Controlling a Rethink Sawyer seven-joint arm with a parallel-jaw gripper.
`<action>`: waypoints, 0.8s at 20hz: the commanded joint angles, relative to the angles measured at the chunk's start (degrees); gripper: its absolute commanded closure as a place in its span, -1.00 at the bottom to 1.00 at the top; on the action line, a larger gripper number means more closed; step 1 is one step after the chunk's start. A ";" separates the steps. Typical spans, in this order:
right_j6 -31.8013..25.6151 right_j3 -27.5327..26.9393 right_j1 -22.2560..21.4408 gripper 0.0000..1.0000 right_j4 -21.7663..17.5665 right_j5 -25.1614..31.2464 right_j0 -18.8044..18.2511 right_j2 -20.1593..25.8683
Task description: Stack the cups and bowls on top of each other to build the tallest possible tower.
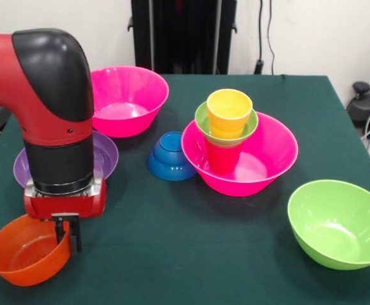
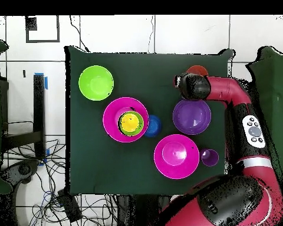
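Observation:
My gripper [image 1: 68, 232] is shut on the rim of the shallow orange bowl [image 1: 23, 253], which rests near the table's front left corner. In the overhead view only a sliver of that orange bowl [image 2: 197, 70] shows beside the wrist. A large pink bowl [image 1: 261, 166] holds a red cup [image 1: 221, 157], with the small green bowl [image 1: 202, 122] on it and the yellow cup [image 1: 229, 112] on top. The small blue bowl [image 1: 169, 156] sits upside down beside this pink bowl. The wide purple bowl [image 1: 106, 151] sits behind the arm. The purple cup [image 2: 210, 157] shows only from overhead.
A second large pink bowl [image 1: 127, 98] stands at the back left of the front view. The lime green bowl [image 1: 337, 222] rests alone at the front right. The table's edges lie close to the orange bowl.

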 commanded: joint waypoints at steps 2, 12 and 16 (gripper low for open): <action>-6.51 7.67 -5.57 1.00 -3.31 4.92 5.69 -5.04; 12.55 17.94 -24.54 1.00 5.29 26.53 22.39 -18.70; 15.89 15.81 -26.39 1.00 3.31 31.96 29.52 -23.65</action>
